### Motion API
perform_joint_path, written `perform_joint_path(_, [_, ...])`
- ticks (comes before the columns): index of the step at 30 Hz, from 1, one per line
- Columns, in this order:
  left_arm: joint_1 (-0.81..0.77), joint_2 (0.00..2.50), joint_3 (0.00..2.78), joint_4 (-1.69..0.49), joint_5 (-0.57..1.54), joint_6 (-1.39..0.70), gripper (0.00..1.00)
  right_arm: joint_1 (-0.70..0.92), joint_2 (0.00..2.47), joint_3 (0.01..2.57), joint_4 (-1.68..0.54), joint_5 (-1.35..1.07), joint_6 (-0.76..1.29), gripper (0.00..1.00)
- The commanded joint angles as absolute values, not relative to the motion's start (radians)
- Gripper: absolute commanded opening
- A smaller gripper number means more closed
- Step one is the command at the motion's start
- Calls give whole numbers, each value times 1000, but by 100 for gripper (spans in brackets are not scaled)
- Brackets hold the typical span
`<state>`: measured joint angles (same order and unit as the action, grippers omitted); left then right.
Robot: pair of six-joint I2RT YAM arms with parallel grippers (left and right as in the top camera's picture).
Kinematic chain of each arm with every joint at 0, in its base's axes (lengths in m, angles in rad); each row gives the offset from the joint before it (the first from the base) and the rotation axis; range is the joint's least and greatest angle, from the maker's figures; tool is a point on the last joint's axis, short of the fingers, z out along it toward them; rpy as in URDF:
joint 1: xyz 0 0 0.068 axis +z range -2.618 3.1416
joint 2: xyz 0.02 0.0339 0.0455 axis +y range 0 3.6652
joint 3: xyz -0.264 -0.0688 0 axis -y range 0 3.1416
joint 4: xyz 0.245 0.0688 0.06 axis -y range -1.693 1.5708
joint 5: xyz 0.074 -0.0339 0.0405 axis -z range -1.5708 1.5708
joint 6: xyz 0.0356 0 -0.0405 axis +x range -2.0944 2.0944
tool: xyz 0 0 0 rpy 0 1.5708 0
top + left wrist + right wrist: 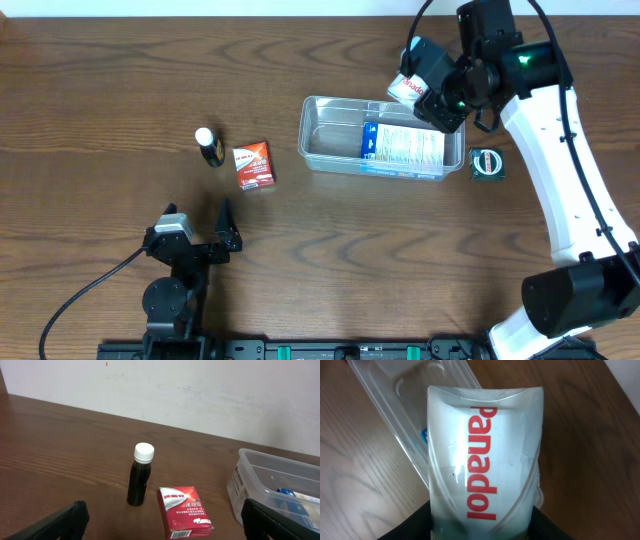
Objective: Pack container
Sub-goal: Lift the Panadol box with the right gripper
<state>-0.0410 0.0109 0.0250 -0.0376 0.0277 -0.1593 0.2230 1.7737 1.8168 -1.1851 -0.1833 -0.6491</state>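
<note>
Overhead: 1 dark bottle (207,146) and 1 red carton (254,166) stand at 9 o'clock of the container (330,140). 1 square green box (487,164) lies at its 3 o'clock. The container is 1 clear rectangular tub holding 1 blue-and-white pack (402,145). The right gripper (420,90) grasps 1 white box (407,88) above its 1 o'clock corner. The left gripper (197,222) is released.

Left wrist: jaws spread wide, with the container at 3 o'clock.

Right wrist: the box reads "Panadol".

The white box (485,455) reads "Panadol"; print on the red carton (185,512) seems Chinese.
</note>
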Motion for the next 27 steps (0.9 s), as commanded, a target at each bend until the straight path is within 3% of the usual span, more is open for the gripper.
perform_joint_path(1, [-41, 7, 4, -70, 26, -150, 98, 225, 1784, 1794, -1183, -169, -768, 47])
perform_joint_path(8, [-41, 7, 4, -70, 26, -150, 98, 226, 1788, 1694, -1129, -169, -924, 53])
perform_joint_path(16, [-41, 7, 4, -70, 27, -150, 98, 222, 1788, 1601, -1008, -168, -924, 34])
perform_joint_path(24, [-41, 7, 4, -70, 26, -150, 98, 223, 1788, 1602, -993, -169, -851, 37])
perform_joint_path(25, [-41, 7, 4, -70, 26, -150, 98, 223, 1788, 1602, -983, -169, -822, 35])
perform_joint_path(27, [-41, 7, 4, -70, 26, -150, 98, 223, 1788, 1602, -967, -169, -770, 22])
